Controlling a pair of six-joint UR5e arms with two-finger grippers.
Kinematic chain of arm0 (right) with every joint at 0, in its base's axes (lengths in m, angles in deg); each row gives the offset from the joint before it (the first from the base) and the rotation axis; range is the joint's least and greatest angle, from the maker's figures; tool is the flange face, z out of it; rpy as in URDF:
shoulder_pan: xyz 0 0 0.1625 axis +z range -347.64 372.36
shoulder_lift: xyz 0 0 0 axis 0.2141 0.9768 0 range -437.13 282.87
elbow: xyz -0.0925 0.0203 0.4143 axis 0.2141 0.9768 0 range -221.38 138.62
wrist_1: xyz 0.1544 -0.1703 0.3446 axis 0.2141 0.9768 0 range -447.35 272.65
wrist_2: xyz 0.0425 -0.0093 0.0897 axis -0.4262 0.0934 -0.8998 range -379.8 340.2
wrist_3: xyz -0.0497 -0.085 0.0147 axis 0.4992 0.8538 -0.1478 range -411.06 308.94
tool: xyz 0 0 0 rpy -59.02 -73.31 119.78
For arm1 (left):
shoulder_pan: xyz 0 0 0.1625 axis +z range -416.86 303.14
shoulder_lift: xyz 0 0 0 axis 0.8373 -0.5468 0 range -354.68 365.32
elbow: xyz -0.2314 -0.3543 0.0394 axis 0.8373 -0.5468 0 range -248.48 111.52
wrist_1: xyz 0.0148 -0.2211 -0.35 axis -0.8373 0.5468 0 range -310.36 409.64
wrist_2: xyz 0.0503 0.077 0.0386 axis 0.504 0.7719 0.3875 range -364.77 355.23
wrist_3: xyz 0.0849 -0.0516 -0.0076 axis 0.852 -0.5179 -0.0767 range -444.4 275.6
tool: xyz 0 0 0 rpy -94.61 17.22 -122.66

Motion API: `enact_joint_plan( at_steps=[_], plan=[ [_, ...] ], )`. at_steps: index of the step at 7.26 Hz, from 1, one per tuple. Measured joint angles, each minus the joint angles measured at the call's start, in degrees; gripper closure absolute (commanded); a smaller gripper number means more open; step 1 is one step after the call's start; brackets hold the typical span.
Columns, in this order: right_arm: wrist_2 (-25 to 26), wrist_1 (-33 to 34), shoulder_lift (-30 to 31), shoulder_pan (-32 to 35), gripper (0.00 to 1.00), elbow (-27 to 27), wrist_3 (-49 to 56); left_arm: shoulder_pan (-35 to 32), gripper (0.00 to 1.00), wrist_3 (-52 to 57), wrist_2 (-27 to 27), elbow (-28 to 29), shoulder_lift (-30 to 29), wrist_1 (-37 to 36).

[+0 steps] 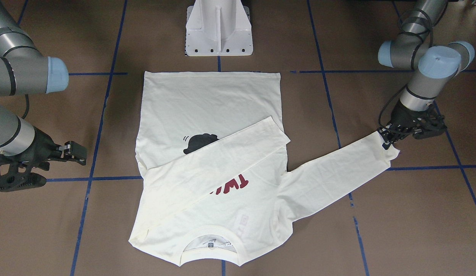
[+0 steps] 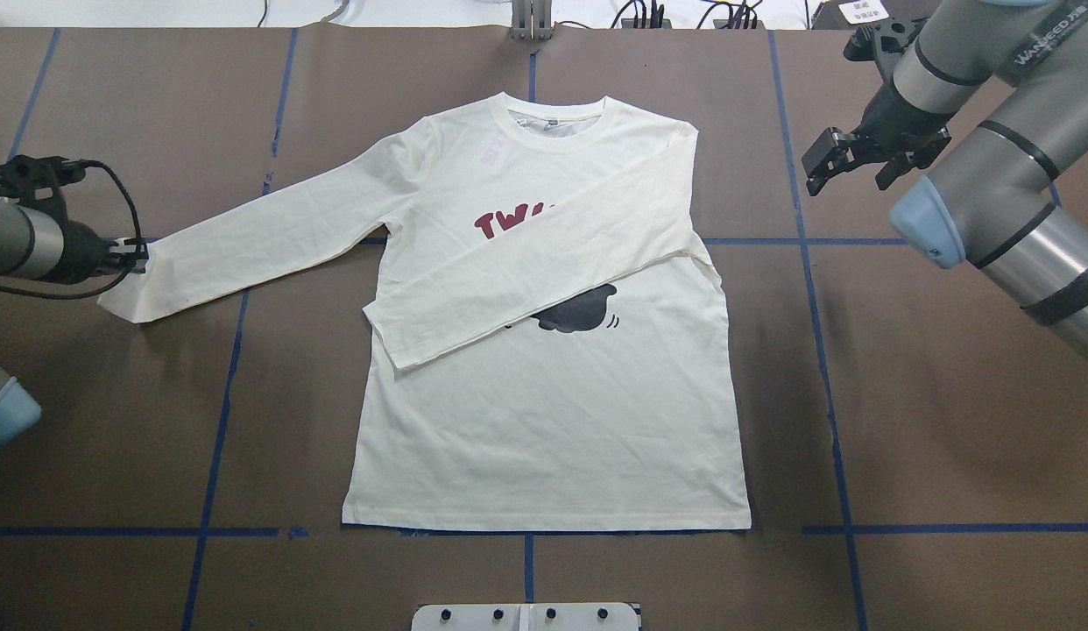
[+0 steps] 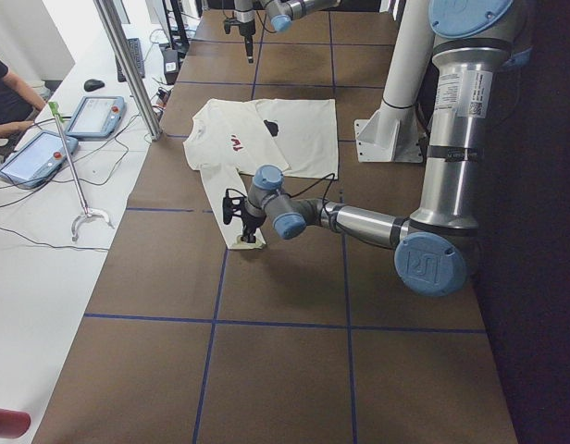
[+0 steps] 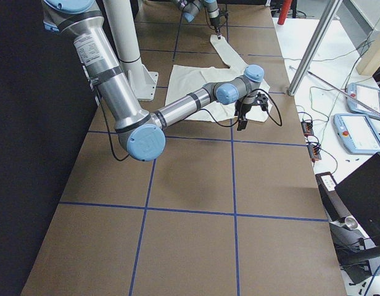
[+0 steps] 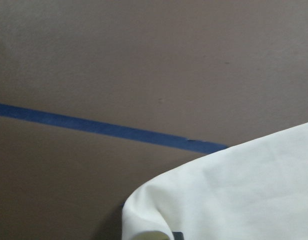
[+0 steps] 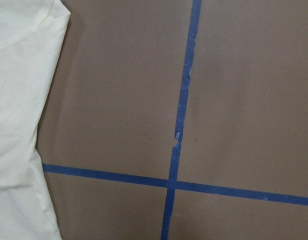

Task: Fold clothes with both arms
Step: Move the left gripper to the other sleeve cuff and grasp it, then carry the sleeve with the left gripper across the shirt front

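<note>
One big brown surface (image 2: 947,394) gridded with blue tape lines (image 2: 829,350) fills my screens. The left arm (image 1: 433,73) reaches low along the surface's left side, and the right arm (image 2: 1008,175) comes in over the far right corner.

The shirt (image 2: 544,421) lies flat in the middle of the surface, print side up. Its hem runs along the robot's edge and its collar points to the far edge. The sleeve on the robot's left is stretched out straight toward the surface's left edge. The other sleeve is folded slantwise across the chest, with its cuff ending just past the body's left side seam.

The white pedestal (image 1: 219,30) stands at the robot's edge, just beyond the hem and not touching it.

The left hand (image 1: 389,140) is right down at the cuff of the stretched sleeve. As far as I can make out, its fingers are pinched together on the cuff's edge. My left wrist feed shows the cloth curling up at the bottom of the frame.

The right hand (image 2: 849,175) hangs above bare surface near the far right corner. It's well apart from the shirt, with its fingers spread and nothing between them.

Print-wise, the folded sleeve hides most of it. I only get the dark red "TW" (image 2: 509,223) above the sleeve and a bit of the black cat (image 2: 579,311) below it.
</note>
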Motion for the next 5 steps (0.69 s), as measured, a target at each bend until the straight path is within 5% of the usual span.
enact_joint_plan(
  at_steps=[3,5],
  plan=[
    [0.5,-0.3,6.3,1.2,0.0,-3.8,0.8,0.1,1.0,-0.5,-0.3,-4.5,-15.5,-21.9],
    [0.9,-3.8,11.5,2.3,0.0,-4.2,2.7,0.7,1.0,-4.2,-3.9,-5.3,-25.7,-30.1]
  ],
)
